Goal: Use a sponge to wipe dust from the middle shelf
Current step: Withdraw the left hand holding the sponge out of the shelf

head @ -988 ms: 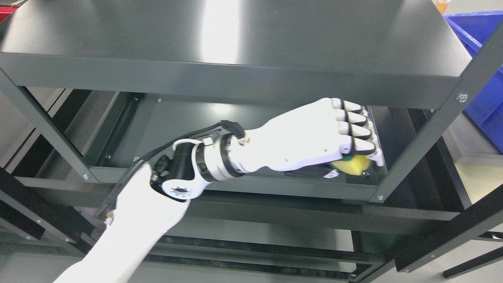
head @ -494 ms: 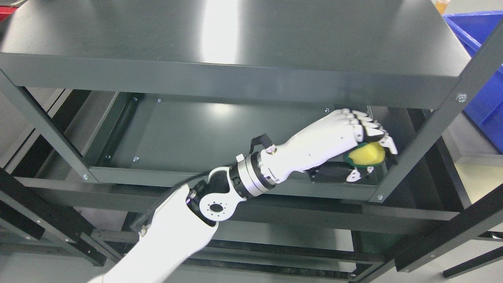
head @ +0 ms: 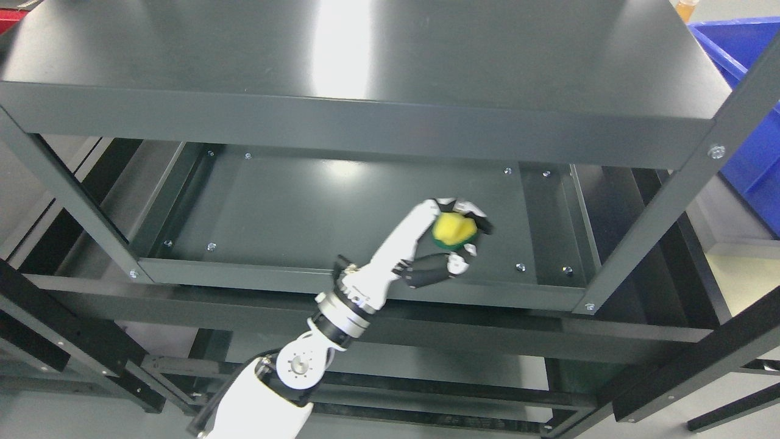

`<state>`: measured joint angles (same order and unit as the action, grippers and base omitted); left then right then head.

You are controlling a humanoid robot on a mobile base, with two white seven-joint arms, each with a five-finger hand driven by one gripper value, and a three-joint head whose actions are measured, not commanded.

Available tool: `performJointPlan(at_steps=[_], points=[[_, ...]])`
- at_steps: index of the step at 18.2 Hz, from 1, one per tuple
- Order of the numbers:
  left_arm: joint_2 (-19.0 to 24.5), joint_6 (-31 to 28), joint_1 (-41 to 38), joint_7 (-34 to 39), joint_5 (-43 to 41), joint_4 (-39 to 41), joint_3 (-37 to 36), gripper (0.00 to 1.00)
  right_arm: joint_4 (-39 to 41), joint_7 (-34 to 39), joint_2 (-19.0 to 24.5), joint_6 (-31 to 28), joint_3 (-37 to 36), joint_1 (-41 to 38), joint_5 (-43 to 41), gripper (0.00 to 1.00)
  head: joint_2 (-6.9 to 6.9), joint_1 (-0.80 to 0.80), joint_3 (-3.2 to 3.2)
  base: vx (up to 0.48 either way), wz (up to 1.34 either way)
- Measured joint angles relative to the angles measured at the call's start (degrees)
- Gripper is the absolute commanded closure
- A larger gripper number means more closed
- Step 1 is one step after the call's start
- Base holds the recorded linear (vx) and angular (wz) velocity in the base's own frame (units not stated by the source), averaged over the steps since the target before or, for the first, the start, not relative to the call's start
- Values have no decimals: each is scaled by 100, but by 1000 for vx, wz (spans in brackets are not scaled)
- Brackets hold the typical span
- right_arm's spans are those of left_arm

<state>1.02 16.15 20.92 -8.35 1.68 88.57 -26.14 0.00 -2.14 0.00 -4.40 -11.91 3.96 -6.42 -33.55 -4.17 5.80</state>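
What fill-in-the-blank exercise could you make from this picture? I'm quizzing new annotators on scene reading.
1. The left hand is shut on a yellow and green ____.
2. The hand is over the ____ shelf of the dark metal rack, below the top shelf.
3. The bin at the picture's right edge is ____ in colour.
4. The working arm comes in from the picture's lower ____.

Missing words: sponge; middle; blue; left

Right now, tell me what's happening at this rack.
The robot's left hand reaches into the dark metal rack, fingers curled around a yellow-and-green sponge. The sponge is over the middle shelf, right of its centre; actual contact with the surface can't be confirmed. The right arm is out of view.
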Motion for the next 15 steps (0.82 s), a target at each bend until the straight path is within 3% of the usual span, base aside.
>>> performJointPlan(at_steps=[6,15], points=[[-44,-680,-834,-173,583,344,1343,100,0,0,0,0,-2,0,0,0,0,0,0,0,0],[-77,-1210,-1111,-150,960,779,2492,100,0,0,0,0,-2,0,0,0,0,0,0,0,0]])
